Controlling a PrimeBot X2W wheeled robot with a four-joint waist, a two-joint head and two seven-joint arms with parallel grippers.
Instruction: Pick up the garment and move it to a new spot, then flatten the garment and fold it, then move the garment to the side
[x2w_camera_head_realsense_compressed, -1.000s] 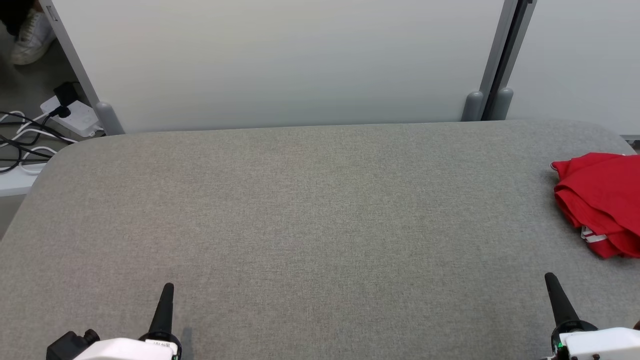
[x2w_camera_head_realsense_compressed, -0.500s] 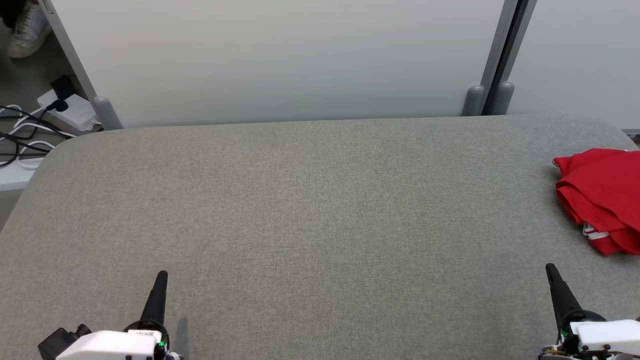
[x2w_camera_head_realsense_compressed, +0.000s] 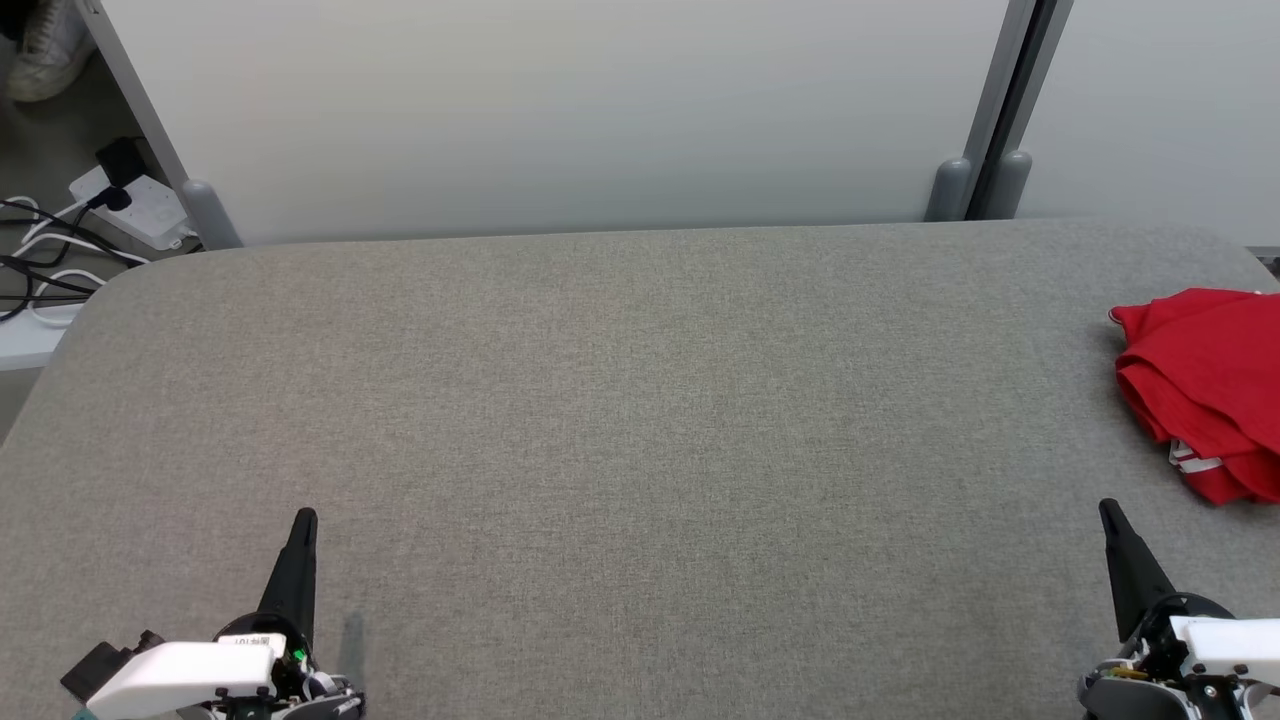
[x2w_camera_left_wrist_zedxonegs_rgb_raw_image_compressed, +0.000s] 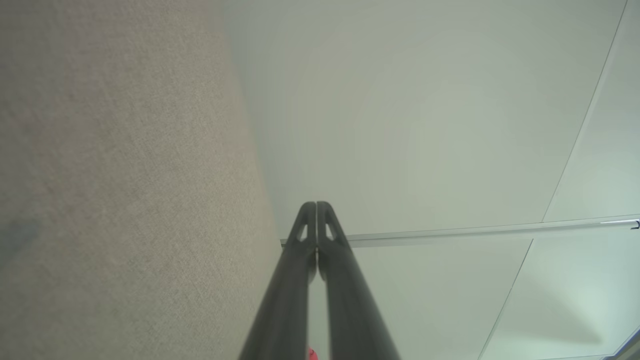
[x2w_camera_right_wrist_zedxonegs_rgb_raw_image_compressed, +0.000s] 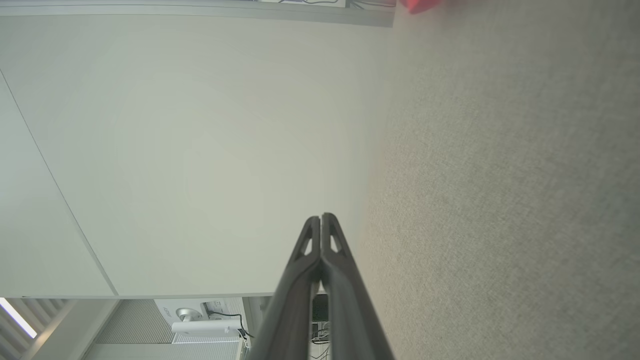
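Note:
The garment (x2w_camera_head_realsense_compressed: 1210, 385) is a red cloth with a bit of white trim, lying folded and bunched at the right edge of the grey table (x2w_camera_head_realsense_compressed: 620, 400). A red corner of the garment (x2w_camera_right_wrist_zedxonegs_rgb_raw_image_compressed: 422, 5) shows at the top of the right wrist view. My right gripper (x2w_camera_head_realsense_compressed: 1110, 512) sits low at the right, shut and empty, a short way in front of the garment. My left gripper (x2w_camera_head_realsense_compressed: 303, 520) sits low at the left, shut and empty, far from the cloth. In each wrist view the two dark fingers (x2w_camera_left_wrist_zedxonegs_rgb_raw_image_compressed: 316, 210) (x2w_camera_right_wrist_zedxonegs_rgb_raw_image_compressed: 320, 222) press together.
A white partition wall (x2w_camera_head_realsense_compressed: 560, 110) with grey posts stands just behind the table. Off the table's far left corner, a power strip (x2w_camera_head_realsense_compressed: 130, 205) and cables lie on the floor, and a shoe (x2w_camera_head_realsense_compressed: 45, 50) shows at the top left.
The head camera has shifted, so the whole scene sits slightly differently. Both grippers reach a little higher in the view. The garment lies as before.

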